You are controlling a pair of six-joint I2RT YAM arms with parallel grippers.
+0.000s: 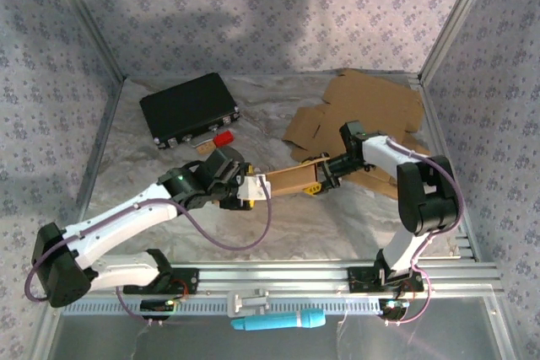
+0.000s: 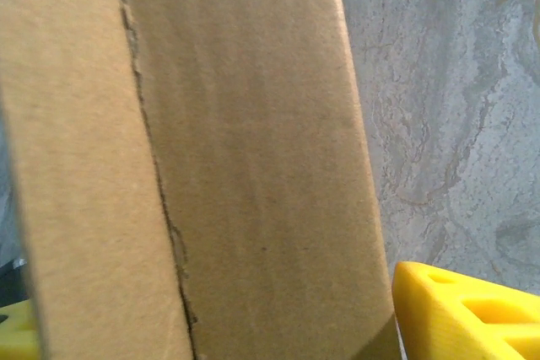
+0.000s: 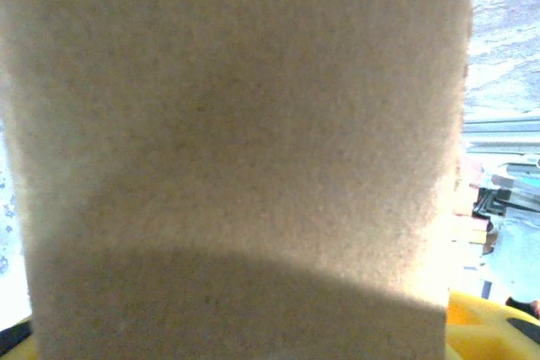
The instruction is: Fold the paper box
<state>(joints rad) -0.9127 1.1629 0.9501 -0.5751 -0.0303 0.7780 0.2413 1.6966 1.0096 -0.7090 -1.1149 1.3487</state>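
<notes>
Box (image 1: 287, 178) at mid-table, lying lengthwise between the two arms. Pinched at its left end by the left gripper (image 1: 253, 188) and at its right end by the right gripper (image 1: 319, 180). Seen from the left wrist, pressed at one edge by a yellow finger (image 2: 464, 314), with a ragged crease down the brown face. Farther back, a black case (image 1: 190, 109) on the left and a pile of flat cardboard (image 1: 371, 103) on the right.

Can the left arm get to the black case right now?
Probably not freely: the left gripper looks shut on the paper box, shared with the right gripper. Otherwise the black case lies close beyond it.
</notes>
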